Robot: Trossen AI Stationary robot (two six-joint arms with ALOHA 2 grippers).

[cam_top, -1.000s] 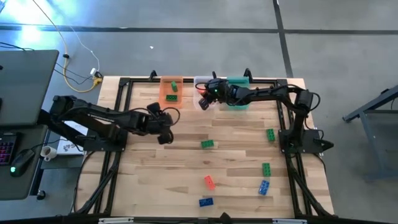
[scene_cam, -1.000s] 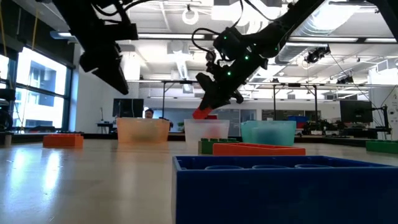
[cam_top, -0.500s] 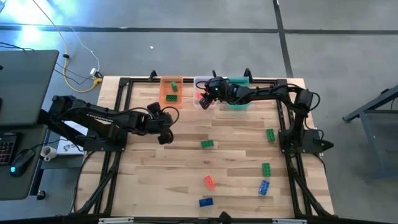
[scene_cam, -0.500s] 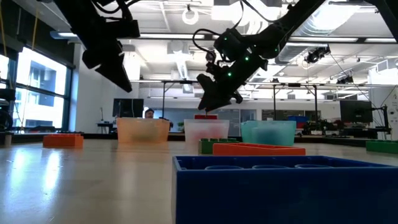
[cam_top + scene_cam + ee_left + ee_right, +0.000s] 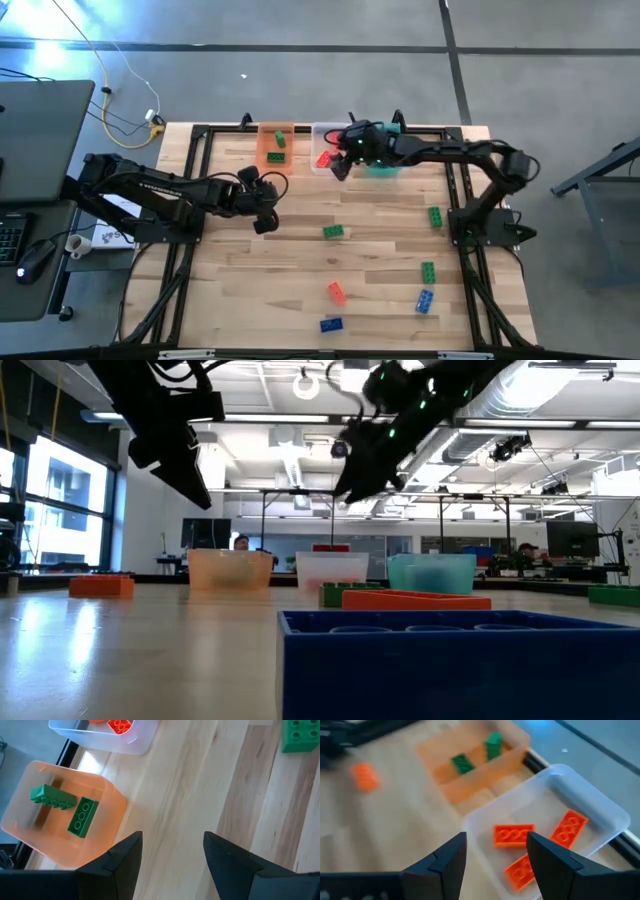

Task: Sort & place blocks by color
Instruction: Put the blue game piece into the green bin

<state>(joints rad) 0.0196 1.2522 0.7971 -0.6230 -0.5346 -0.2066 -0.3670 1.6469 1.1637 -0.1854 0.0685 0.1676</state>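
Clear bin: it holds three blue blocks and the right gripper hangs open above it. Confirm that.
Not quite. The three blocks in the clear bin are red-orange, not blue, as the right wrist view shows. The right gripper does hang open above it.

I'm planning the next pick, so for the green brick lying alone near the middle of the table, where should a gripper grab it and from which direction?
Come straight down on the green brick and close the fingers across its two long side faces. It lies flat on the table with bare wood all around, so nothing blocks a top approach, and its narrow width probably suits the finger span. The open left gripper looks nearest.
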